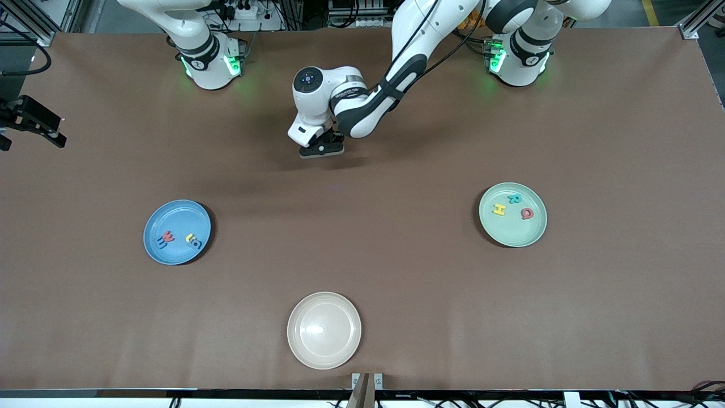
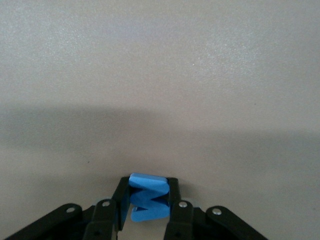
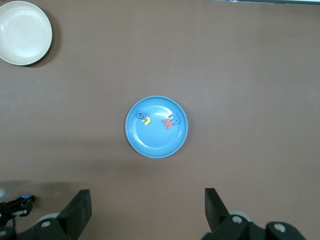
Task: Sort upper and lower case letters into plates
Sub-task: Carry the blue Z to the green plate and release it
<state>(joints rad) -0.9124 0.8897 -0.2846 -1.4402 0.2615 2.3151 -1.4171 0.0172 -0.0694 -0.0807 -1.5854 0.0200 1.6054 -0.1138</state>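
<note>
Left wrist view shows my left hand (image 2: 145, 207) clamped on a blue letter (image 2: 146, 197), low over the table (image 1: 396, 272) between both plates. It looks upper case, so the mint green plate (image 1: 512, 226) toward my left arm's end is the target. My right hand (image 3: 147, 212) waits wide open and empty above the blue plate (image 3: 156, 145).

The left gripper (image 1: 321, 148) is masked from above by its own wrist in the front view, so the contact with the table (image 1: 396, 272) is not shown. In the left wrist view the finger linkages are cut off at the frame edge, but the blue letter (image 2: 147, 198) clamped between the pads is wholly in the frame; its shape is possibly a W or an M.

The right gripper (image 3: 147, 212) is partly cut off at the left edge of the front view. In the right wrist view its fingers are cropped, and the cream-white plate (image 3: 22, 32) is clipped at the corner.

The letters in the blue plate (image 1: 177, 232) are too small to be read with certainty. The teal letter in the mint plate (image 1: 512, 215) can be read as an R.
</note>
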